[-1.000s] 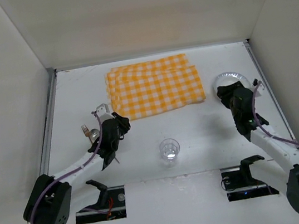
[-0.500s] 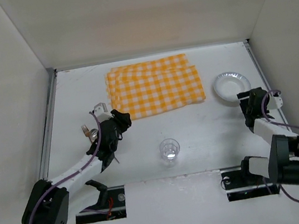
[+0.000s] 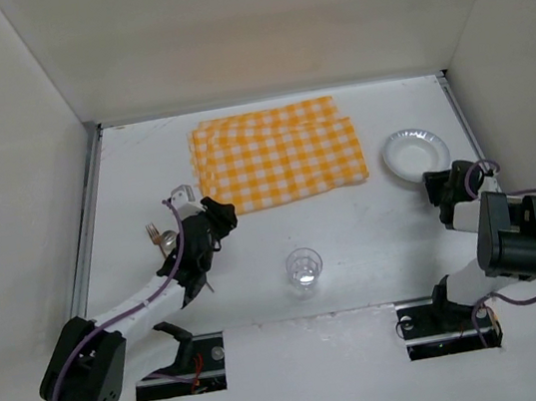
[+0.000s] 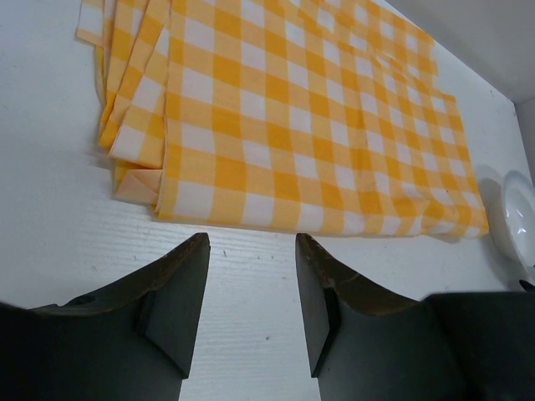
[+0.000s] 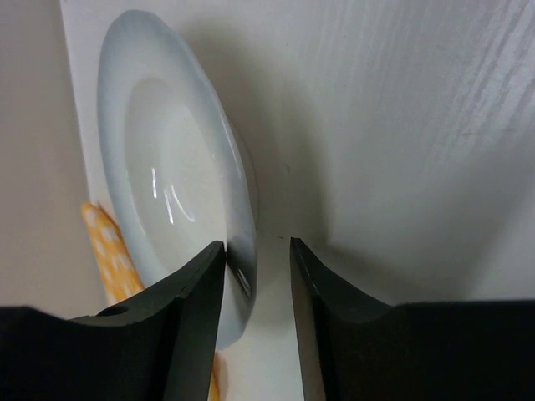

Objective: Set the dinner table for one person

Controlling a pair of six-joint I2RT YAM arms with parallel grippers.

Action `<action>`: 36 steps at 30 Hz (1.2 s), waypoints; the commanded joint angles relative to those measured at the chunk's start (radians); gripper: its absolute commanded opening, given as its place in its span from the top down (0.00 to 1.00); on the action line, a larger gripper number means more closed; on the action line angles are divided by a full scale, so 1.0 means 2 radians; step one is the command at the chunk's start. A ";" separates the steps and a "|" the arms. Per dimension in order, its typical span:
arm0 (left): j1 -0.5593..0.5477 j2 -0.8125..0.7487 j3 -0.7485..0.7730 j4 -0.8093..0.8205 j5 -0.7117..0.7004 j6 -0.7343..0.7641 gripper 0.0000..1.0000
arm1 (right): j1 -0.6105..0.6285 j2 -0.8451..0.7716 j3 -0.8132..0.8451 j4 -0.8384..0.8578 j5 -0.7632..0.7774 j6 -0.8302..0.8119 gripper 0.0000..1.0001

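Note:
The dinner table is a white tabletop between white walls. A small white plate lies at its right. My right gripper is just near of the plate, turned on its side and open; in the right wrist view the plate's near rim lies between the fingers, close to the left one. My left gripper is open and empty over bare table; in the left wrist view it points at the near edge of a yellow-and-white checked cloth.
The folded checked cloth lies at the back middle. A clear glass stands near the front middle. A fork lies left of my left arm. The plate's edge shows in the left wrist view.
My right arm has come down to the table at the plate's near rim. My left gripper has barely shifted.

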 commanded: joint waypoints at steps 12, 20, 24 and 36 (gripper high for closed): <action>0.002 -0.004 -0.001 0.030 -0.004 0.004 0.57 | -0.024 -0.037 -0.034 0.135 -0.020 0.029 0.97; 0.006 -0.005 -0.003 0.030 -0.005 0.003 0.56 | 0.002 -0.206 -0.022 0.072 0.011 0.005 0.99; 0.006 -0.002 0.000 0.027 -0.006 0.001 0.60 | 0.068 -0.246 0.019 0.040 0.017 -0.014 0.98; 0.012 -0.007 -0.001 0.023 -0.008 0.000 0.72 | 0.314 -0.001 0.200 0.118 -0.016 0.024 0.98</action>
